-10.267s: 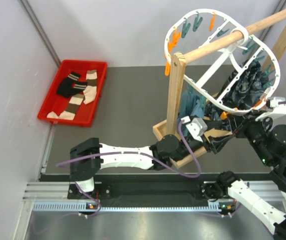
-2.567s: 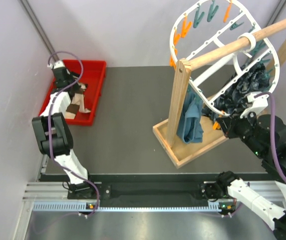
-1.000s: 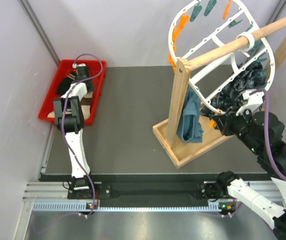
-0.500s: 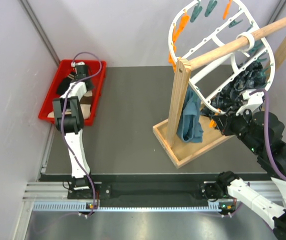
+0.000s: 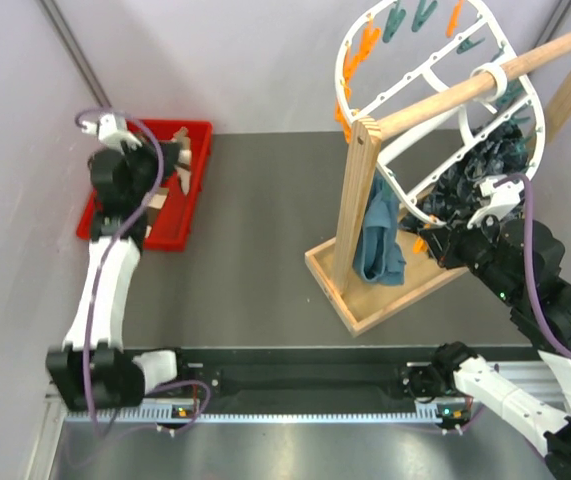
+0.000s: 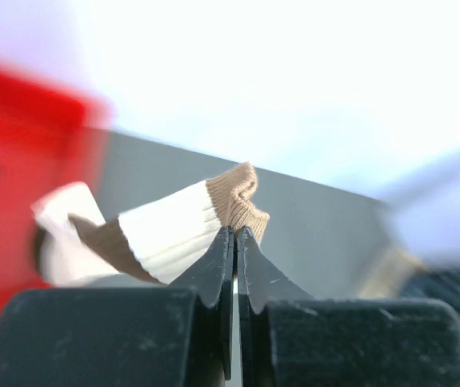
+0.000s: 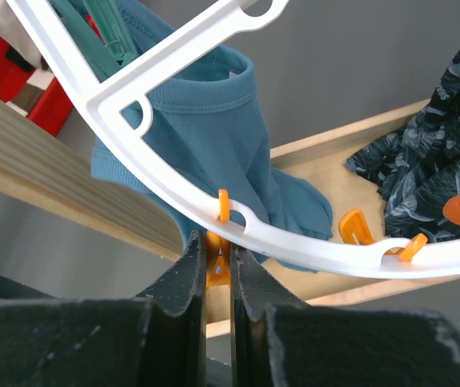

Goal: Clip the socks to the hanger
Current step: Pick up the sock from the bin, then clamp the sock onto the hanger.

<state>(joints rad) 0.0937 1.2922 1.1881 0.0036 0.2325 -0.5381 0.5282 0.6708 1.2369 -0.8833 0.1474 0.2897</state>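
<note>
My left gripper (image 5: 161, 160) hangs above the red tray (image 5: 155, 240), shut on a banded sock (image 5: 179, 160). The left wrist view shows its fingertips pinching that sock's tan cuff (image 6: 238, 197), the white and brown bands trailing left. Part of another banded sock shows in the tray beside the arm. The white oval hanger (image 5: 338, 70) hangs tilted from the wooden pole, with orange and teal pegs round its rim. My right gripper (image 5: 435, 238) is at the hanger's lower rim (image 7: 310, 242). It is shut on an orange peg (image 7: 217, 266) that dangles from the rim.
A wooden post-and-pole rack (image 5: 358, 200) stands in a wooden base frame (image 5: 365, 305). A blue garment (image 5: 380, 240) and a dark patterned cloth (image 5: 485, 165) hang from the hanger. Grey walls close in on the left and at the back.
My left gripper has shut on the banded sock and lifted it out of the red tray, the arm swinging to the left. The right gripper has stayed on the orange peg.
</note>
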